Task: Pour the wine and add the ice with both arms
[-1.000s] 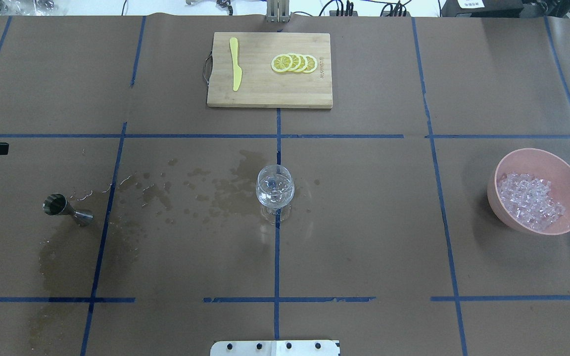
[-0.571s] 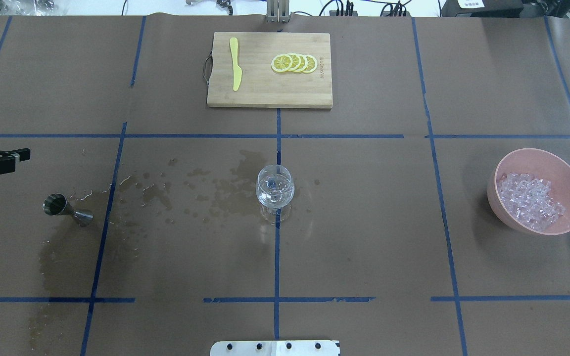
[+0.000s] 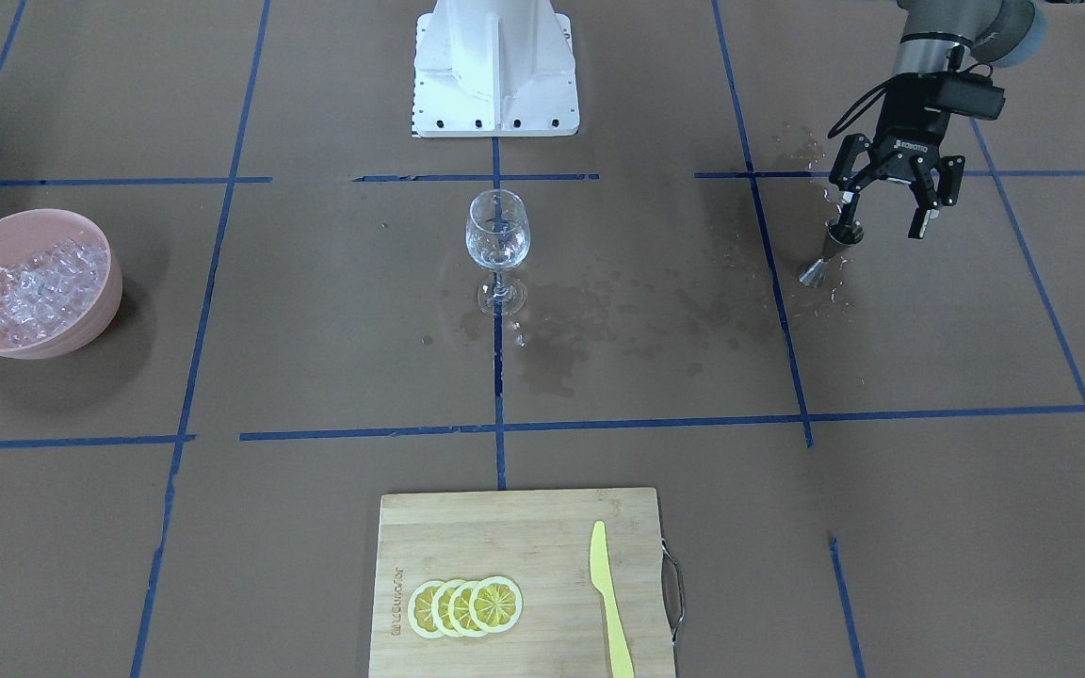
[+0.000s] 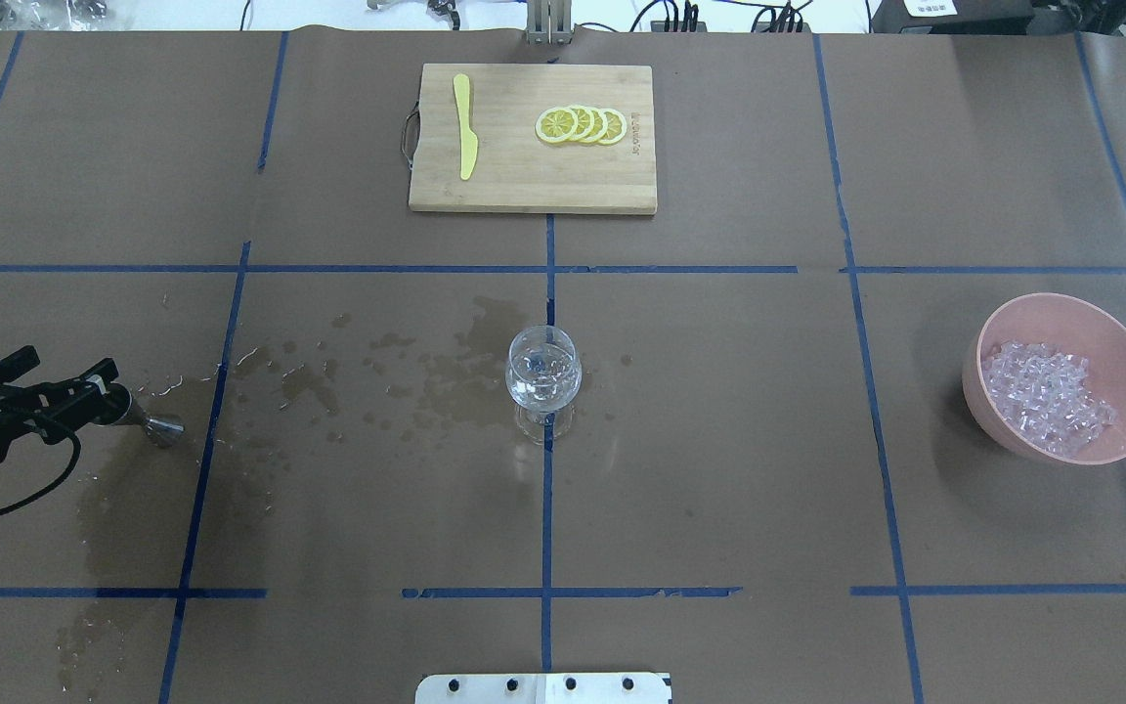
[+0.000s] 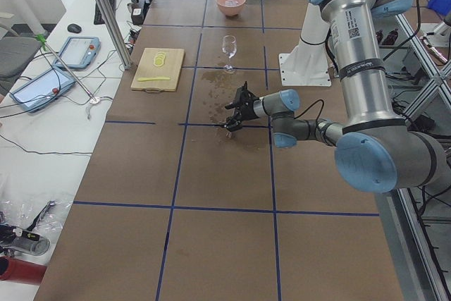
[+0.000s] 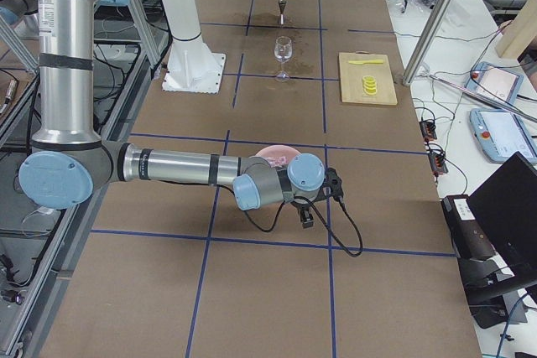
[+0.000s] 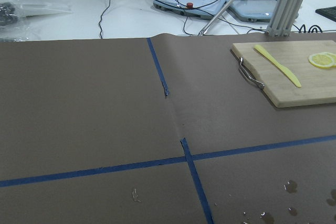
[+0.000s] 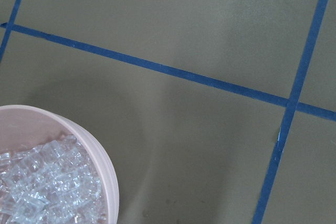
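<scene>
My left claw (image 3: 882, 209) is open at the jigger (image 3: 825, 256), set to lift and pour; wine unseen. Glass (image 4: 543, 376) centre, reachable from both sides. Ice (image 4: 1047, 399) in bowl (image 4: 1125, 352) far right; right claw (image 6: 307, 217) near it, open.

My table (image 4: 719, 440) wears brown paper, squared off by blue tape (image 4: 426, 269). Along its far edge stands a white bench (image 5: 49, 167), strewn with cables, carrying a tablet (image 5: 76, 51) and a second tablet (image 5: 32, 89) (both lying flat). An aluminium post (image 5: 106, 12) rises slanting at that edge. A grey chair (image 5: 14, 51) sits behind the bench. The light is even and the shadows are soft.
</scene>
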Controlling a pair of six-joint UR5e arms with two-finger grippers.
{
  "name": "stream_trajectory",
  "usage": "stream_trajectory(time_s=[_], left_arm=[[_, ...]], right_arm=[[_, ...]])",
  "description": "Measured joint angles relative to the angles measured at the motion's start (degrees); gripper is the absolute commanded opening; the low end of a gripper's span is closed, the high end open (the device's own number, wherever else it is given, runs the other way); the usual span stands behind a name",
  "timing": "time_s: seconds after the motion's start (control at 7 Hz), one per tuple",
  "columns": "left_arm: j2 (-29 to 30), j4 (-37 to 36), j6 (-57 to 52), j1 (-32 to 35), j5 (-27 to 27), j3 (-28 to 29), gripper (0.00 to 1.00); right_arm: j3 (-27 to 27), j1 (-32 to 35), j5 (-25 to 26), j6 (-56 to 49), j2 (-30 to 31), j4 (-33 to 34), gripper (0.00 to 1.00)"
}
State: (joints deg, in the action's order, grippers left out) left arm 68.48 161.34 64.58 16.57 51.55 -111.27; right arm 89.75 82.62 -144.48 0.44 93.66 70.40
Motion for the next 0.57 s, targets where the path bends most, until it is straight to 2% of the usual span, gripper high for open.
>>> stream_trajectory(time_s=[0.29,0.57], left_arm=[[-0.2,0.0,2.7,-7.4,-11.8,0.7,0.98],[0.3,-0.1,3.1,-11.7,-20.1,3.8,0.98]], right_arm=[[0.1,0.0,0.0,0.0,0.0,0.0,1.0],[0.2,0.0,0.0,0.0,-0.1,0.0,1.0]])
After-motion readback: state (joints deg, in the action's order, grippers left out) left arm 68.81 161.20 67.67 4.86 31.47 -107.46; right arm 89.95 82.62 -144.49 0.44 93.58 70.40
